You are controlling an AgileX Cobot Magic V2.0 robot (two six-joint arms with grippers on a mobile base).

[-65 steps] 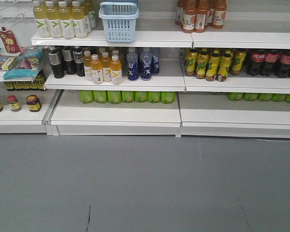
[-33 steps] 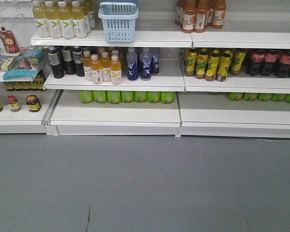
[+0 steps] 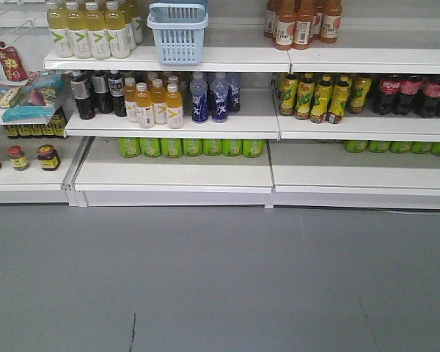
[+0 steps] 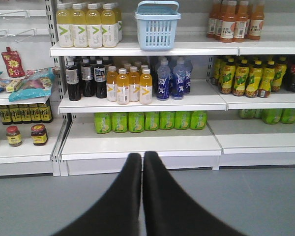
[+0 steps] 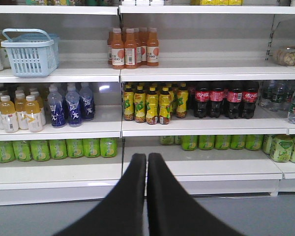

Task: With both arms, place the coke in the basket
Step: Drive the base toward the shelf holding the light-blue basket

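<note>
left fingers (image 4: pixel 136 164) pressed together, empty | right fingers (image 5: pixel 138 164) same | light blue slotted plastic basket (image 4: pixel 158 24) upright on white upper shelf (image 4: pixel 201 47), above left fingers, up-left of right: left arm likely nearer | dark red-labelled plastic coke bottles: on middle shelf, at right

A shop: white retail shelves (image 3: pixel 176 172) with neat rows of bottled drinks (image 3: pixel 154 104), jars (image 3: pixel 19 157), a shopping basket (image 3: pixel 177 33).

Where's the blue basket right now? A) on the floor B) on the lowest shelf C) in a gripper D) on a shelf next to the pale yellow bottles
D: the basket stands on a shelf just right of the pale yellow bottles; the left gripper and right gripper are shut, empty.
</note>
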